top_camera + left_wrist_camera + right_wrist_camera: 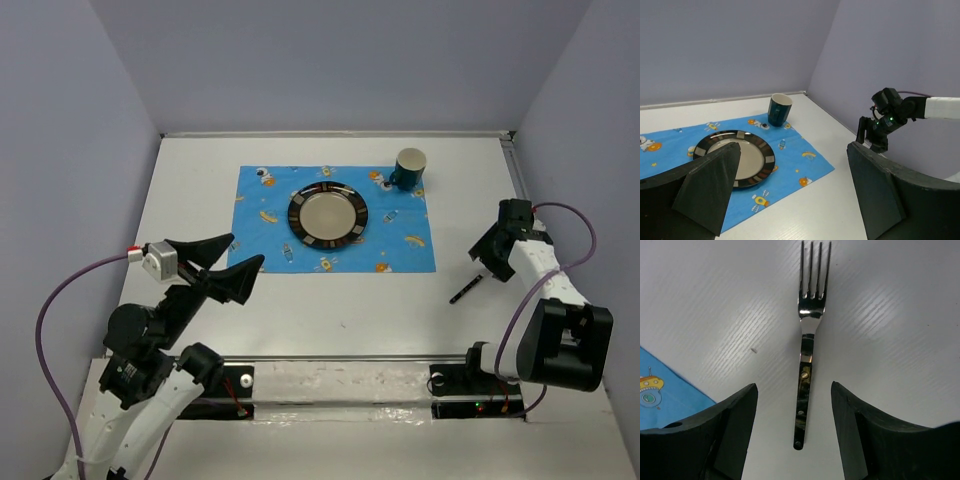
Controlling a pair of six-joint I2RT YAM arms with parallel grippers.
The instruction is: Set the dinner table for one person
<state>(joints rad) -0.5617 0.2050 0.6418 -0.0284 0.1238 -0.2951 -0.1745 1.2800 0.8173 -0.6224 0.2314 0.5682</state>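
Observation:
The white dinner table (330, 310) carries a blue cartoon placemat (260, 215) with a dark-rimmed plate (328, 213) in its middle and a green mug (409, 168) at its far right corner. A fork (466, 291) with a dark handle lies on the bare table right of the placemat. In the right wrist view the fork (807, 355) points its tines away, and my right gripper (794, 387) is open with a finger on each side of the handle, not touching it. My left gripper (247, 250) is open and empty, raised at the near left.
The left wrist view shows the plate (735, 157), the mug (779, 110), the placemat (790, 155) and the right arm's wrist (882, 117) by the right wall. Grey walls close off the far, left and right sides. The placemat's corner (665, 395) lies left of the right gripper.

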